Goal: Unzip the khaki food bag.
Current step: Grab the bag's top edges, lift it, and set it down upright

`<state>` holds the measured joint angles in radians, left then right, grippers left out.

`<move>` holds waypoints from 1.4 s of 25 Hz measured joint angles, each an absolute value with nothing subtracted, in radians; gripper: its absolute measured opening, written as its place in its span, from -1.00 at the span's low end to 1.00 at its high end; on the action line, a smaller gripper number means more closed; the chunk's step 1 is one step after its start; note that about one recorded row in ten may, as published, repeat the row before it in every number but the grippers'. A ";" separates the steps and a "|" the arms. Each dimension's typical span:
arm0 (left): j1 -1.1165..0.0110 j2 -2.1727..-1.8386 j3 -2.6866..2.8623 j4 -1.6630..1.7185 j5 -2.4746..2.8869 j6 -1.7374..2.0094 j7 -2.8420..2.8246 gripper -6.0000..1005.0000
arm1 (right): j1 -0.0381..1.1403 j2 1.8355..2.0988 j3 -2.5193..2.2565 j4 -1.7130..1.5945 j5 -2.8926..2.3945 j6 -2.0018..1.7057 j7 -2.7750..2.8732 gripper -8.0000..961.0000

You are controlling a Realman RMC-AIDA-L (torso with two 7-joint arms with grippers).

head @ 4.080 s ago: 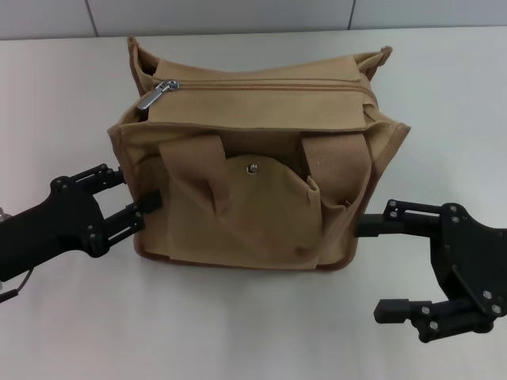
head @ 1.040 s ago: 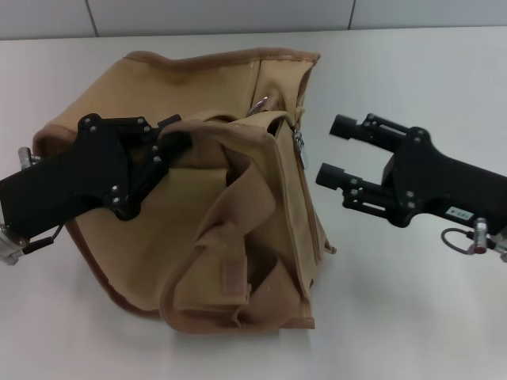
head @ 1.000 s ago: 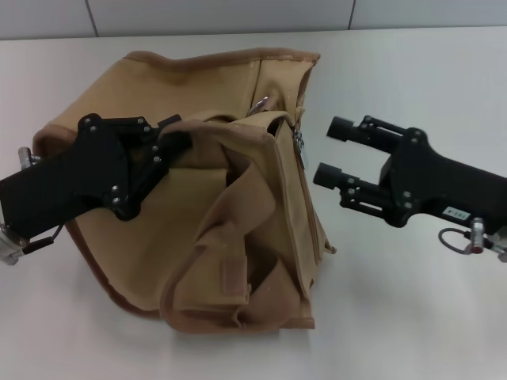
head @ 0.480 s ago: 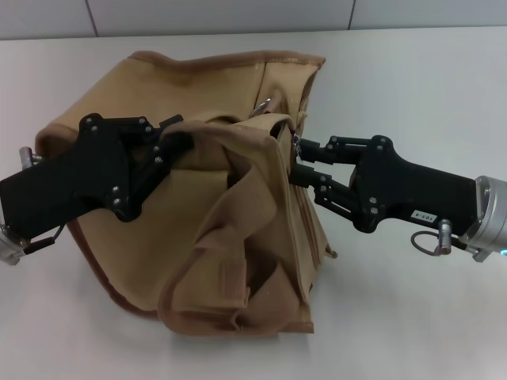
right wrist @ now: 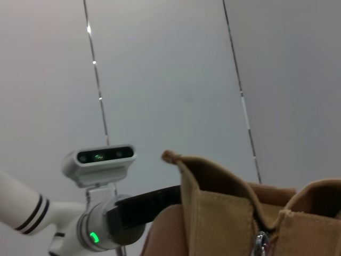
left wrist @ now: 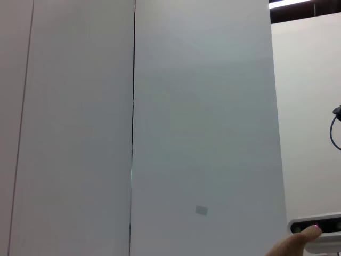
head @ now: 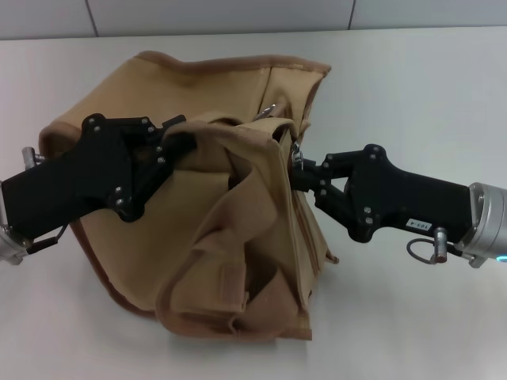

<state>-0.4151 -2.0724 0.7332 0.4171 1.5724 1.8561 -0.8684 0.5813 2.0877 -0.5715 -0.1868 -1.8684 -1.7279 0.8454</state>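
Observation:
The khaki food bag [head: 206, 237] lies turned on the white table, one end facing the right arm. My left gripper [head: 173, 141] is shut on a fold of the bag's top fabric at its left side. My right gripper [head: 296, 168] has come in from the right, and its fingers are closing at the silver zipper pull [head: 295, 152] on the bag's end. The right wrist view shows the bag's top edge [right wrist: 224, 213] and the zipper pull [right wrist: 261, 242] close up. The left wrist view shows only a small tan tip of the bag [left wrist: 287, 246].
The white table [head: 412, 87] spreads around the bag, with a grey wall behind it. A silver metal ring [head: 269, 109] sits near the bag's top edge. The right wrist view shows the robot's left wrist camera [right wrist: 98, 159].
The right gripper has moved left onto the bag's end and its fingers are closing at the zipper pull. The left gripper keeps its hold on the bag.

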 joint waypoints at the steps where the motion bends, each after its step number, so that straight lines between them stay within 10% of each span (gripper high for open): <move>1: -0.415 -2.072 0.733 0.417 1.572 1.856 -0.868 -0.87 | 0.582 2.088 -0.579 -0.187 -1.868 -1.731 0.839 -0.75; 35: -0.408 -2.071 0.721 0.405 1.557 1.856 -0.856 -0.87 | 0.573 2.086 -0.601 -0.191 -1.866 -1.763 0.824 -0.97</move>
<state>-0.4084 -2.0711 0.7209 0.4049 1.5568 1.8563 -0.8559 0.5730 2.0856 -0.6012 -0.1912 -1.8665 -1.7628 0.8236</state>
